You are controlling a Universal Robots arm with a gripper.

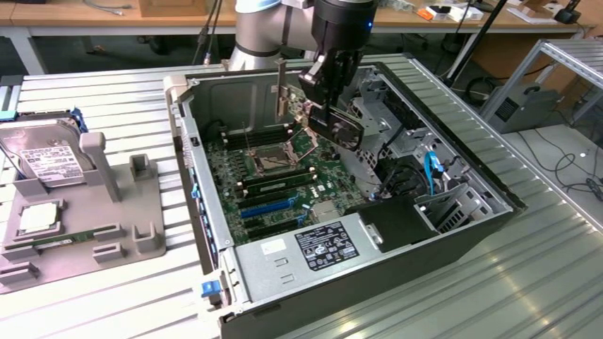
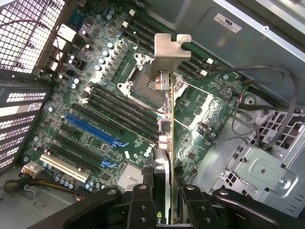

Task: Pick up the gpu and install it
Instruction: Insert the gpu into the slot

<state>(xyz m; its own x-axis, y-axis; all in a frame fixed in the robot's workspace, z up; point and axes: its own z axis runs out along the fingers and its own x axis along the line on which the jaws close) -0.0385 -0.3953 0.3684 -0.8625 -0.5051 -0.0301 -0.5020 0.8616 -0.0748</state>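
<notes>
The gpu [image 1: 294, 107] hangs inside the open computer case [image 1: 452, 233], held on edge above the green motherboard [image 1: 273, 176], its silver bracket [image 1: 282, 88] standing upright. My gripper [image 1: 325, 106] is shut on it from above. In the wrist view the gpu [image 2: 167, 109] shows edge-on as a thin card, with the bracket [image 2: 164, 52] at its far end. My gripper [image 2: 164, 200] clamps it between its dark fingers [image 2: 142, 205]. Beneath lie the CPU socket [image 2: 143, 81], the black slots and a blue slot [image 2: 93, 129]; the card hovers clear of them.
A grey fixture [image 1: 104, 212] on the exterior view's left carries a silver hard drive [image 1: 42, 155]. Inside the case are the power supply [image 1: 320, 247], a drive cage [image 1: 396, 127] and blue cables [image 1: 433, 169]. Grey cables [image 2: 257, 109] run beside the motherboard.
</notes>
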